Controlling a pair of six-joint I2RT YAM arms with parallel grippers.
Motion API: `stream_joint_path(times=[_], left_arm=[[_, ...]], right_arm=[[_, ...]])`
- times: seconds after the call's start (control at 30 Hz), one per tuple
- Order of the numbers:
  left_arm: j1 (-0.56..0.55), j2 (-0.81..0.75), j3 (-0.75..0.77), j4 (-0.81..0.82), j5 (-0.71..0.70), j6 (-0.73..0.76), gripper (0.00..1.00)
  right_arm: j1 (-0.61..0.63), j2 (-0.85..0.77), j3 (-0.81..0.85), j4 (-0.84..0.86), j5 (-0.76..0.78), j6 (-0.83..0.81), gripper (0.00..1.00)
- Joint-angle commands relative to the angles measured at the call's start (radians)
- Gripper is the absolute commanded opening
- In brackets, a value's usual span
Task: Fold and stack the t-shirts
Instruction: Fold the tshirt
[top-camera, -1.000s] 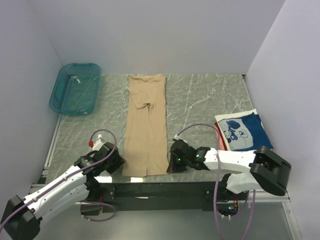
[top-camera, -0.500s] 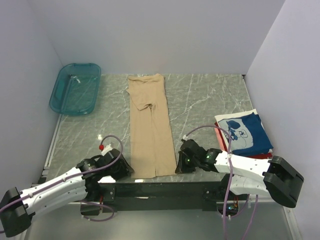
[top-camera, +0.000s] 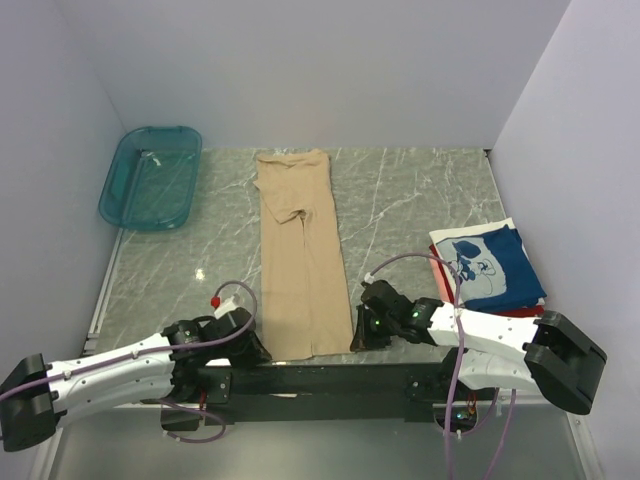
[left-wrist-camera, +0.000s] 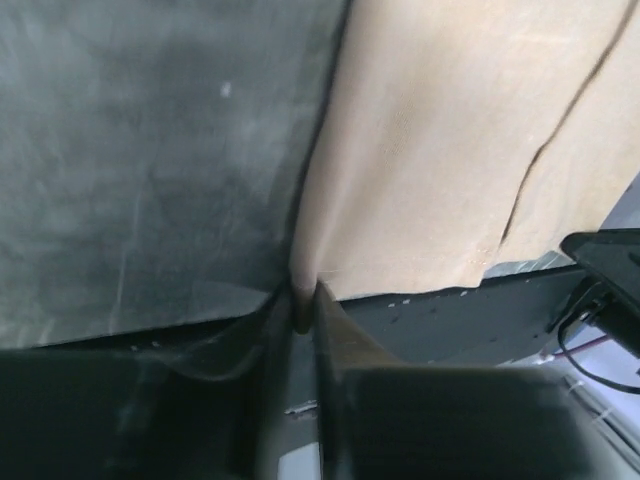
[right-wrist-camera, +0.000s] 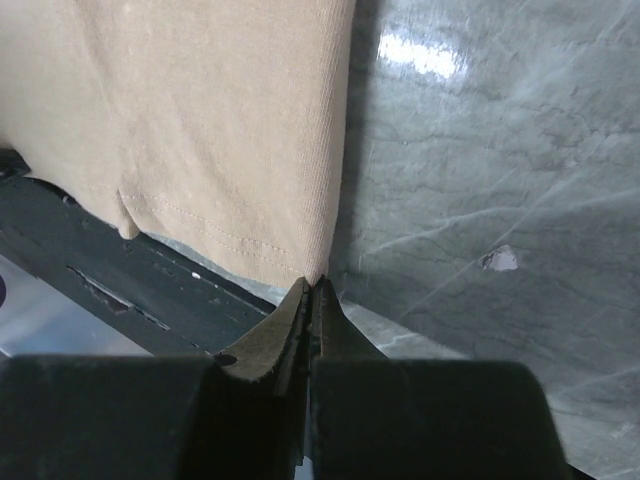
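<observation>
The tan t-shirt (top-camera: 300, 250) lies folded into a long narrow strip down the middle of the table, its hem at the near edge. My left gripper (top-camera: 258, 350) is at the hem's left corner. In the left wrist view its jaws (left-wrist-camera: 302, 300) are pinched shut on a fold of the tan cloth (left-wrist-camera: 430, 150). At the hem's right corner, my right gripper (top-camera: 355, 338) is shut, with the corner of the tan shirt (right-wrist-camera: 200, 120) caught in its tips (right-wrist-camera: 315, 287). A folded navy t-shirt with white print (top-camera: 490, 265) tops a stack at the right, with a red one (top-camera: 530, 312) beneath it.
A teal plastic basket (top-camera: 150, 177) stands at the far left corner of the marble table (top-camera: 420, 200). The dark base rail (top-camera: 320, 375) runs along the near edge, just below the shirt's hem. White walls close in the table on three sides.
My left arm has slid right to the hem's left corner and its jaws have closed on the cloth. The shirt's near end has shifted slightly right and nearer with the right gripper.
</observation>
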Motion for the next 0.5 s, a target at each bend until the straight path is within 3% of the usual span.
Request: stream_joint_path(times=[0.0, 0.07, 0.27, 0.47], left_arm=[[-0.048, 0.017, -0.012, -0.005, 0.003, -0.055, 0.12], [-0.073, 0.025, 0.014, -0.02, -0.005, -0.058, 0.01], [-0.122, 0.017, 0.114, -0.113, -0.054, -0.057, 0.01], [-0.111, -0.009, 0.201, -0.137, -0.171, -0.016, 0.0]], right_arm=[[-0.003, -0.021, -0.018, 0.015, -0.038, 0.003, 0.0], [0.004, -0.039, -0.027, 0.015, -0.041, 0.009, 0.0], [0.035, -0.119, -0.025, -0.046, -0.042, 0.022, 0.0], [0.027, -0.148, 0.1, -0.141, 0.039, -0.032, 0.0]])
